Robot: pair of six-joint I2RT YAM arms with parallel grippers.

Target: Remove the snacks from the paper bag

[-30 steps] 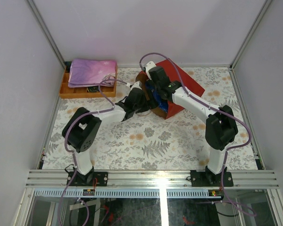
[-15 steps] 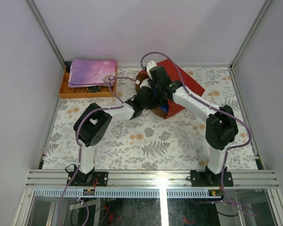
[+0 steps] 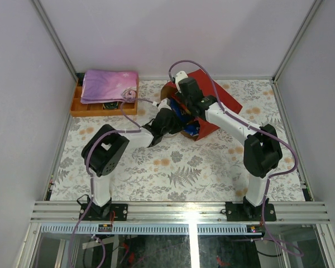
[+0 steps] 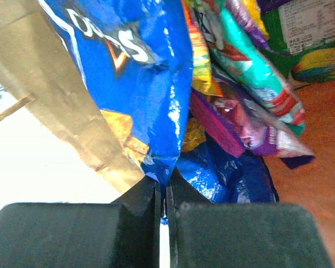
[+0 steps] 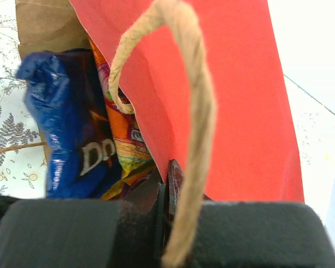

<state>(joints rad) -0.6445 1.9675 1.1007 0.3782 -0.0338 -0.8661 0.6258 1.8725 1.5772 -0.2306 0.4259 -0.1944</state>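
On the worktop [image 3: 173, 167], the left gripper [image 4: 162, 184] has its jaws pinched on the lower edge of the blue Doritos bag [image 4: 139, 67] at the mouth of the paper bag [image 3: 226, 100]. Other packets [image 4: 240, 95] sit half buried behind it. The right gripper [image 5: 166, 187] clamps the bag's red wall, its jaws partly hidden behind the string handle [image 5: 198, 111].

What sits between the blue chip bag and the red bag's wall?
An orange packet; the right wrist view shows it between Doritos bag and paper bag.

One paper bag [image 3: 223, 100], one Doritos bag [image 4: 139, 67]
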